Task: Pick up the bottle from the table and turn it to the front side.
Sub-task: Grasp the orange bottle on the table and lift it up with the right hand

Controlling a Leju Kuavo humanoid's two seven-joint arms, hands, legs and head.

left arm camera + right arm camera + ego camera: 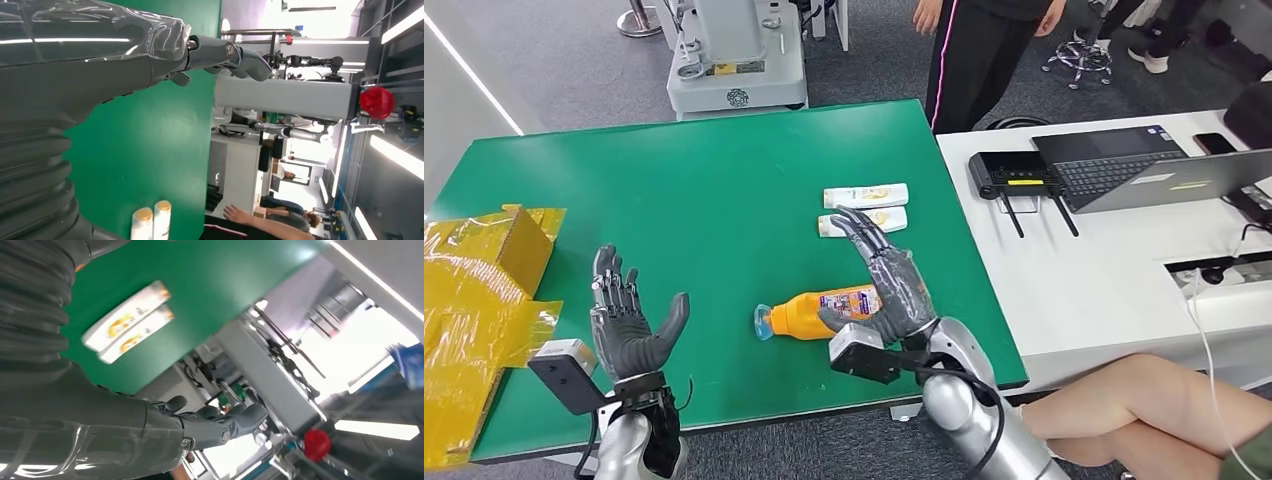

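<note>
Orange bottle (824, 311) lay on its side on the green table (674, 190), near the front edge, cap toward 9 o'clock, label end under the right hand.

Right hand (886, 280) hovered at the bottle's 3 o'clock end, fingers spread and extended, thumb low beside the body; contact could not be confirmed, no closed grasp seen. Left hand (627, 320) stood palm down, well apart at the bottle's 9 o'clock, fingers spread, empty.

Likely faults, as judgement:
- Round body prone to rolling toward 6 o'clock and off the table edge if nudged by the thumb before closure.
- Smooth plastic prone to slipping during rotation under a partial grip.
- Two white tubes (865, 196), just beyond the fingertips at 12 o'clock, liable to be pushed by an overreach
</note>
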